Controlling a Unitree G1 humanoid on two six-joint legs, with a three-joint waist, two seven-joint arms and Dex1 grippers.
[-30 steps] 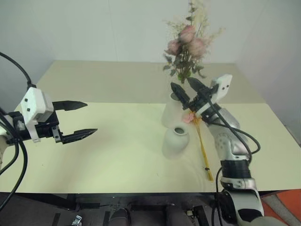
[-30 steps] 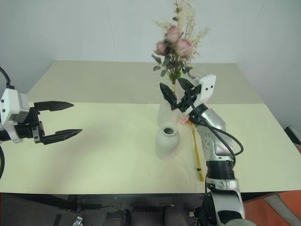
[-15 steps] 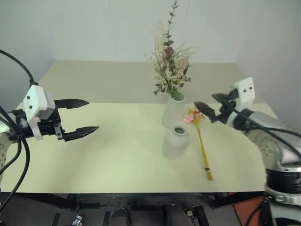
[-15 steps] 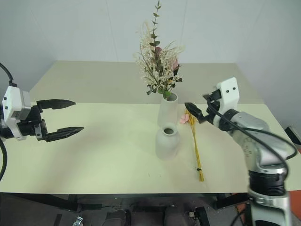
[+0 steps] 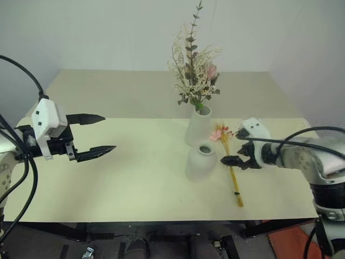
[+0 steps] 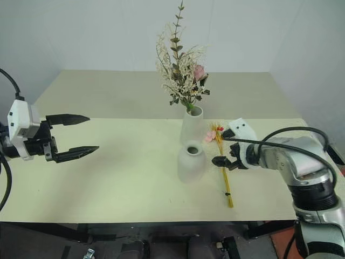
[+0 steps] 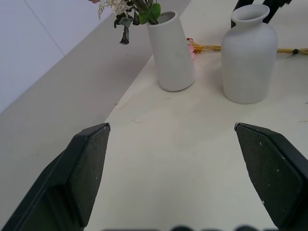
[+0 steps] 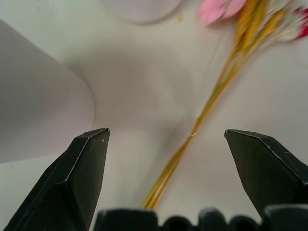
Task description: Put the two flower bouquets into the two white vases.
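The bushy bouquet [image 5: 195,65] is already standing in the tall vase [image 5: 198,127]. The slim bouquet [image 5: 230,164] is lying on the table [image 5: 135,178] beside the empty short vase [image 5: 200,162], and the right gripper [image 5: 230,154] is hanging spread wide over its stalks. The left gripper [image 5: 94,136] is waiting well apart, also spread.

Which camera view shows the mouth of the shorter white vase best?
The left wrist view: the shorter vase stands side-on with its flared mouth sharply outlined. Both eye views show its dark opening from above, small. The right wrist view shows part of its white body, not the mouth.
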